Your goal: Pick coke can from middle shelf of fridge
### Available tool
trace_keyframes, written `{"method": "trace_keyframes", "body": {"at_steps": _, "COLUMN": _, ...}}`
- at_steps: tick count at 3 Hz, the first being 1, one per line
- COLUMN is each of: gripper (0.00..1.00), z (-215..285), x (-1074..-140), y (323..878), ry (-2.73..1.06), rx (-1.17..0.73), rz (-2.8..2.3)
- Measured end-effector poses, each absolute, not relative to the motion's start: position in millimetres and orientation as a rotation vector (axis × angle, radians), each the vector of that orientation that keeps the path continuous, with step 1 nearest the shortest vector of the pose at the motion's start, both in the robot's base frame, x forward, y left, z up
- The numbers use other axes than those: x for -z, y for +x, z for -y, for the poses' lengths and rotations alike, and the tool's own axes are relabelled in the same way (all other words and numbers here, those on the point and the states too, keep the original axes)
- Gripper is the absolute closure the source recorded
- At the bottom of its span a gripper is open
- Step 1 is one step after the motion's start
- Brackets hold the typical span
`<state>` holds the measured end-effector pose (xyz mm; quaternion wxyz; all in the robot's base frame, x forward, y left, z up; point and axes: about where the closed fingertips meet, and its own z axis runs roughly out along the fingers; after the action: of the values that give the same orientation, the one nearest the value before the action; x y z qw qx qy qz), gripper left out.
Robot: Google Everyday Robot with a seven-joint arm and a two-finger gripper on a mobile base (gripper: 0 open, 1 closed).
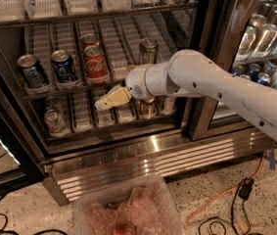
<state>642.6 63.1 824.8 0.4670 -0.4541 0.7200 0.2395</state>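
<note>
The coke can, red with white script, stands at the front of the middle shelf of the open fridge. A second red can stands right behind it. My gripper, tan-tipped on a white arm, points left. It hangs in front of the shelf's front edge, below and slightly right of the coke can, not touching it. Two blue Pepsi cans stand left of the coke can, and a green-gold can stands right of it.
The lower shelf holds cans at the left and behind my wrist. A clear plastic bin sits on the floor in front of the fridge. The right compartment holds bottles. Cables lie on the floor.
</note>
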Motion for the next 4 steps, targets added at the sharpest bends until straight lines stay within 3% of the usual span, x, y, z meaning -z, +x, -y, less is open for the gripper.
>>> {"method": "trace_keyframes", "body": {"at_steps": 1, "gripper": 0.0, "z": -101.9, "x": -831.5, "y": 651.7, "ry": -1.158, "rx": -0.624, "rz": -1.689}}
{"method": "trace_keyframes", "body": {"at_steps": 4, "gripper": 0.0, "z": -115.8, "x": -825.7, "y": 671.4, "ry": -1.042, "rx": -0.654, "rz": -1.658}}
